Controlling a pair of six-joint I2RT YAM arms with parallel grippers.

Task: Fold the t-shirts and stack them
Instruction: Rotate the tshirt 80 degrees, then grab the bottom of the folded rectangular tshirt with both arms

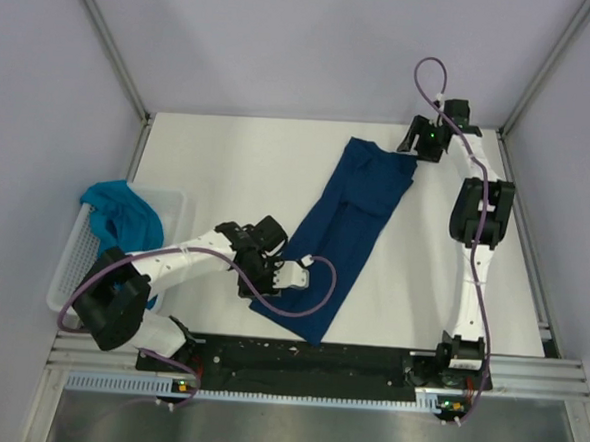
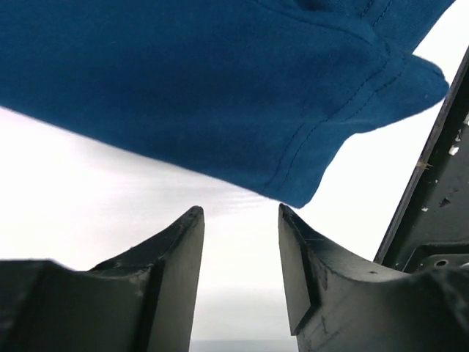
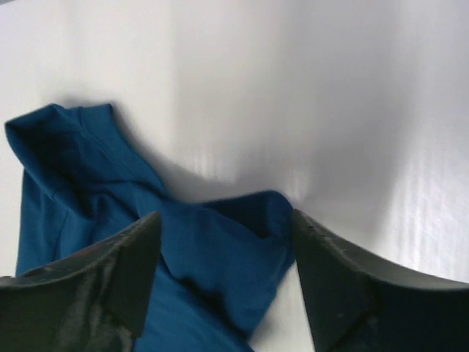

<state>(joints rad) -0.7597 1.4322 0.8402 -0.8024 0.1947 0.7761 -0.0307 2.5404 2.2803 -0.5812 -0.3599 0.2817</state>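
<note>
Navy cloth lay slantwise across the table [image 1: 228, 167]: the navy shirt [image 1: 349, 234] stretched as a long, narrow band from the far right toward the near middle. Its narrowness suggested the sides were already folded in, though the seams of such a fold could not be made out. The teal shirt [image 1: 120, 215] sat crumpled in the basket [image 1: 72, 267] at the left, untouched.

The left gripper [image 2: 240, 211] hung low by the band's near end with its jaws spread. Nothing was between them, and a hemmed corner lay just beyond the tips. The right gripper [image 3: 223, 216] stood over the far corner, also spread, with rumpled cloth lying loose on the table between its fingers and not pinched.

By my reading the task was under halfway. The navy shirt needed its crosswise folds. After that the teal one would have to be lifted out, spread, folded and set on top.
</note>
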